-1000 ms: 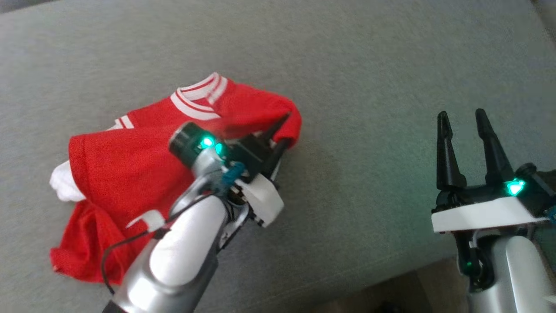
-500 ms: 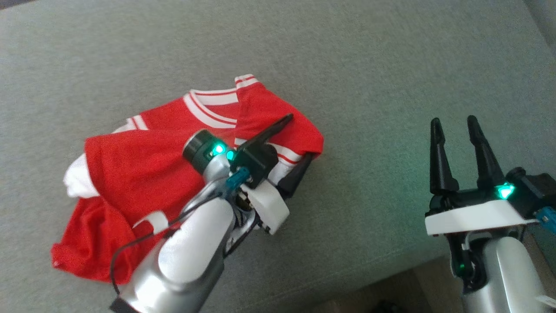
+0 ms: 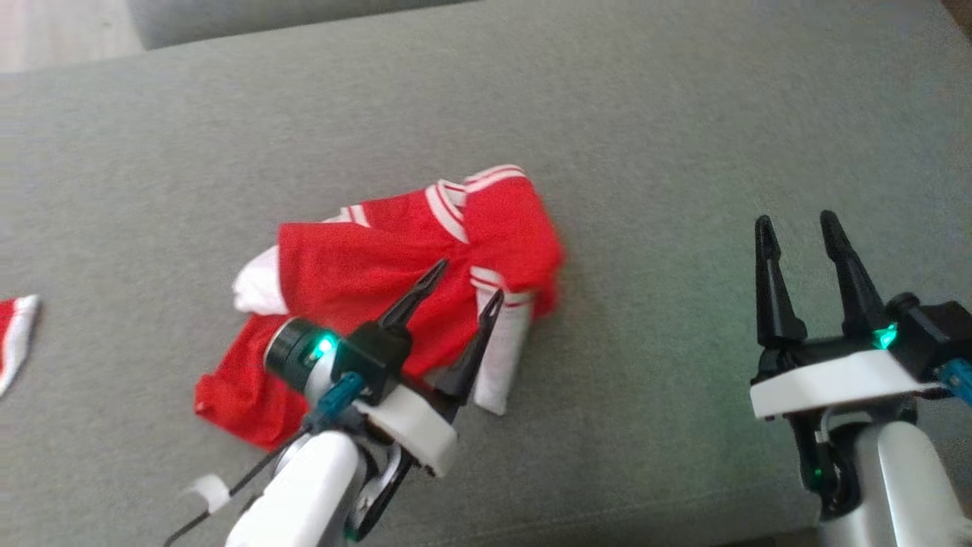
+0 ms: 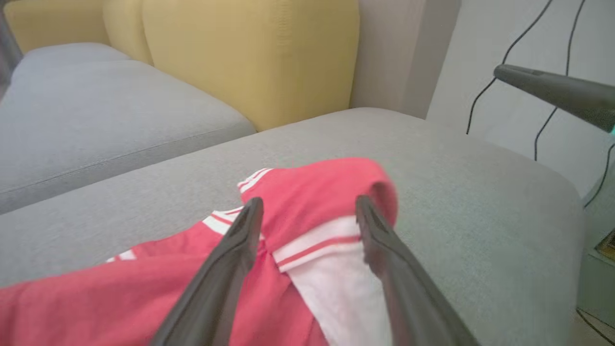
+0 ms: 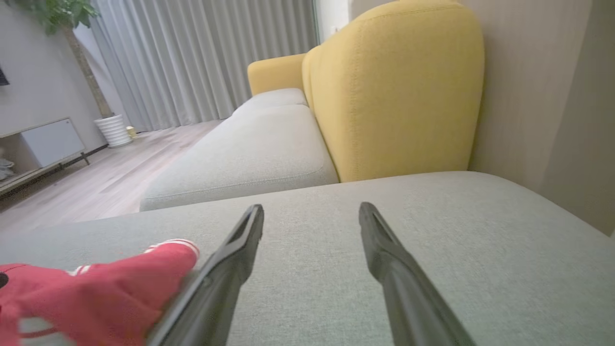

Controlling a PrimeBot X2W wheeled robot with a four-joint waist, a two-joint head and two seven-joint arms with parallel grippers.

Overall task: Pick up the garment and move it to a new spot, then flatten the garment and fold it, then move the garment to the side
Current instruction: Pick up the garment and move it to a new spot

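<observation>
Moved: my left claw (image 3: 470, 279), drawn back from the garment (image 3: 357, 266), fingers now apart over its white-striped fold, gripping nothing. Garment: red, crumpled, lying on the grey cushion (image 3: 645, 114). Right claw (image 3: 796, 220): fingers apart, empty, well right of the garment.

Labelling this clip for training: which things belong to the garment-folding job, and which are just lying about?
Job: red garment, left gripper, right gripper, grey cushion.
Lying about: red-and-white cloth at the head view's left edge, yellow backrest, potted plant, curtains.
</observation>
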